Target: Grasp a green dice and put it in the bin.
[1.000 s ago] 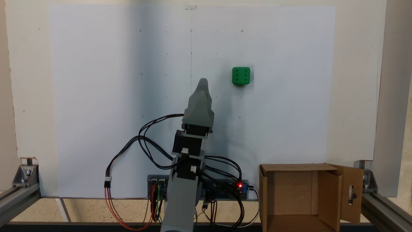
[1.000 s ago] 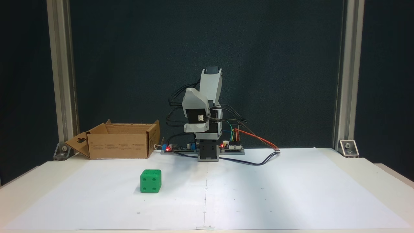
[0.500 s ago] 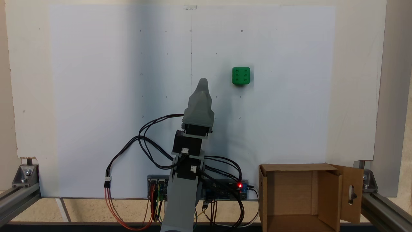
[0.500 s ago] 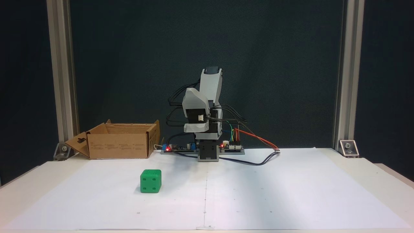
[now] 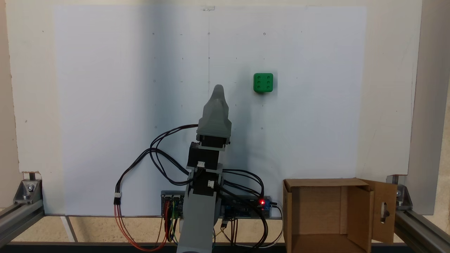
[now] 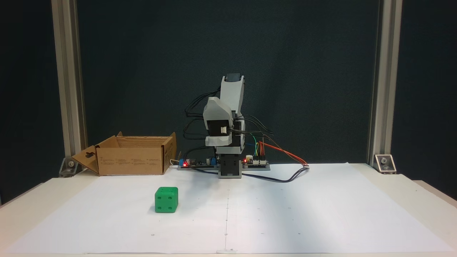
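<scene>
Your grey plastic claw sits folded above the arm's base, tip pointing out over the white paper sheet in the top-down fixed view; from the front fixed view the claw hangs well off the bench. Only a single tip shows in both fixed views, so you cannot tell whether its jaws are apart or together, and nothing is held in it.

Nearest the claw's tip, the small bright green dice with rounded corners rests on the paper, directly to the right of the tip in the top-down view, well apart from it. In the front fixed view the green dice lies lower left of the claw, flat on the sheet.

Farther off, the brown corrugated cardboard bin stands open beside the arm's base, its slotted flap folded outward. In the front view that bin is left of the claw, behind the dice.
</scene>
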`<control>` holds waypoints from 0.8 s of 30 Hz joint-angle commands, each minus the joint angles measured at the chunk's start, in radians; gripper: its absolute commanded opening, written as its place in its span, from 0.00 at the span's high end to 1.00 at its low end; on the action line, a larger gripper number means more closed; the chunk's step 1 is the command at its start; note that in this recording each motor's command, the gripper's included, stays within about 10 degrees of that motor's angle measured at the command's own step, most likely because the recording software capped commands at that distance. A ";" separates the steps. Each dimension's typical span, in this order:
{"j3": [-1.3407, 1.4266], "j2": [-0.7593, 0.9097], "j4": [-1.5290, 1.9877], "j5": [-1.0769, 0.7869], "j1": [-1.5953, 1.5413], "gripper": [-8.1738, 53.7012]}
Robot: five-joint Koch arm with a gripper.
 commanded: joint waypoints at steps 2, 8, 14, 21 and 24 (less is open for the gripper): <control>0.032 0.110 -0.038 0.028 -0.014 0.16; -0.017 0.109 0.083 0.025 -0.025 0.16; -0.283 0.110 0.495 0.025 -0.017 0.15; -0.627 0.109 0.971 0.031 -0.049 0.16; -0.779 0.107 1.175 0.049 -0.067 0.17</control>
